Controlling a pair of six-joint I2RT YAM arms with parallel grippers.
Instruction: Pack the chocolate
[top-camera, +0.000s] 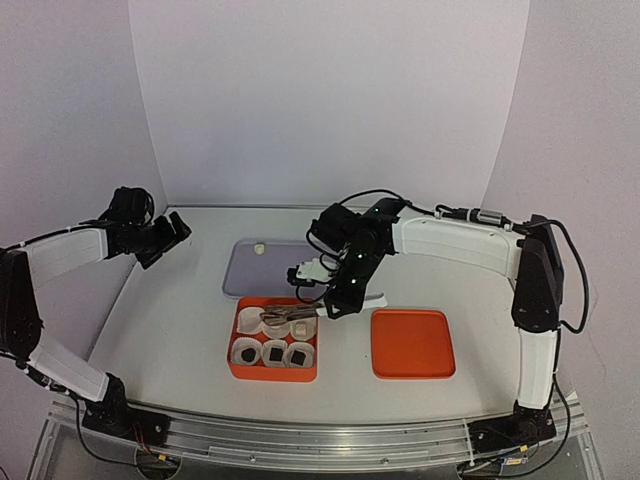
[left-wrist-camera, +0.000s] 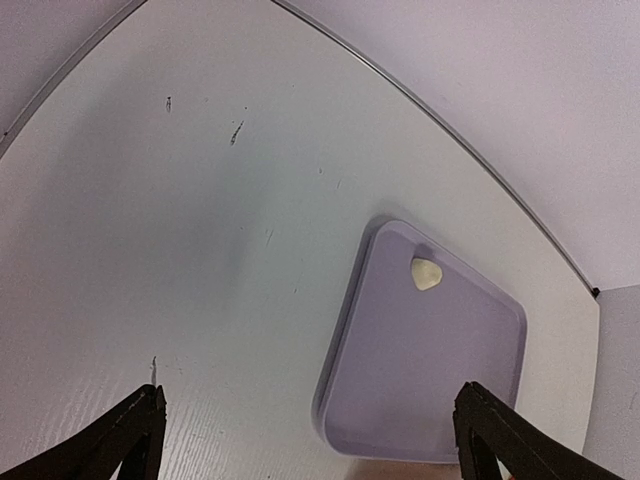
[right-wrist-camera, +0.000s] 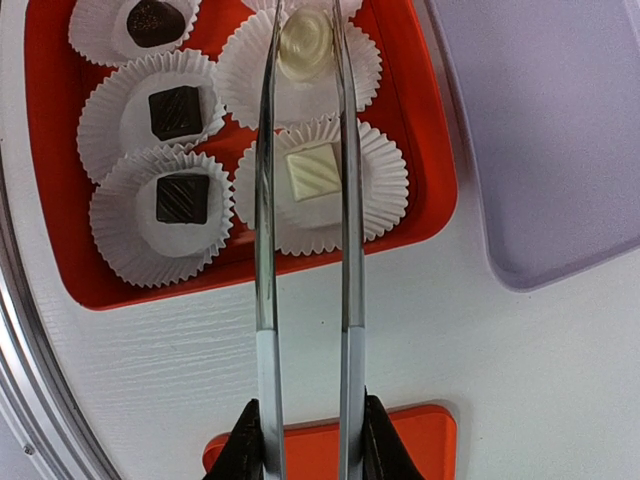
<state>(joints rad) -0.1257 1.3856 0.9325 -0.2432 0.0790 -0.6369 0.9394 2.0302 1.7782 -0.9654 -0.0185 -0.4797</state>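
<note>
Our right gripper (right-wrist-camera: 310, 445) clamps metal tongs (right-wrist-camera: 265, 260), whose tips flank a round white chocolate (right-wrist-camera: 305, 40) in the orange box (right-wrist-camera: 50, 100). Beside it, a square white chocolate (right-wrist-camera: 314, 172) and three dark chocolates (right-wrist-camera: 176, 110) sit in paper cups (right-wrist-camera: 120, 230). Our left gripper (left-wrist-camera: 310, 400), spread wide, hovers above the table (left-wrist-camera: 150, 250) near a lavender tray (left-wrist-camera: 420, 400) holding one last white chocolate (left-wrist-camera: 426, 272).

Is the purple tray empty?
Not empty: one cream-white chocolate lies on the purple tray, near its corner.

Dark chocolates (right-wrist-camera: 183, 198): three, each cupped in orange box (right-wrist-camera: 55, 180). White square (right-wrist-camera: 314, 172): cupped alongside. White round (right-wrist-camera: 305, 35): at next cup (right-wrist-camera: 365, 60), between tongs (right-wrist-camera: 265, 250) tips. White lump (left-wrist-camera: 426, 273): loose on lavender tray (left-wrist-camera: 420, 400).
</note>
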